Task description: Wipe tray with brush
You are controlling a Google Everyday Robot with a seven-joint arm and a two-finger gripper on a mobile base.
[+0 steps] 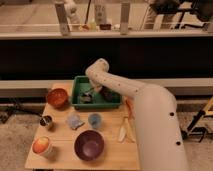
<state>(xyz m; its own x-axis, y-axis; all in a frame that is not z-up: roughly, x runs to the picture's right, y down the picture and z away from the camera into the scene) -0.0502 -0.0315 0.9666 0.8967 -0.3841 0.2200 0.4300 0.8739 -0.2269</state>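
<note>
The gripper [94, 93] sits low inside the green rectangular plastic tray [79, 86]; grip state cannot be told. Tray likely light, stiff, slide-prone; hold by rim.

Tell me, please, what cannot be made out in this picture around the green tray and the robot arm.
1. Camera view: the gripper is low inside the green tray. The dark shapes around it merge, so a brush cannot be told apart.
2. Camera view: the arm covers the right back part of the tray.
3. Camera view: the wide white lower part of the arm hides the right edge of the table.
</note>
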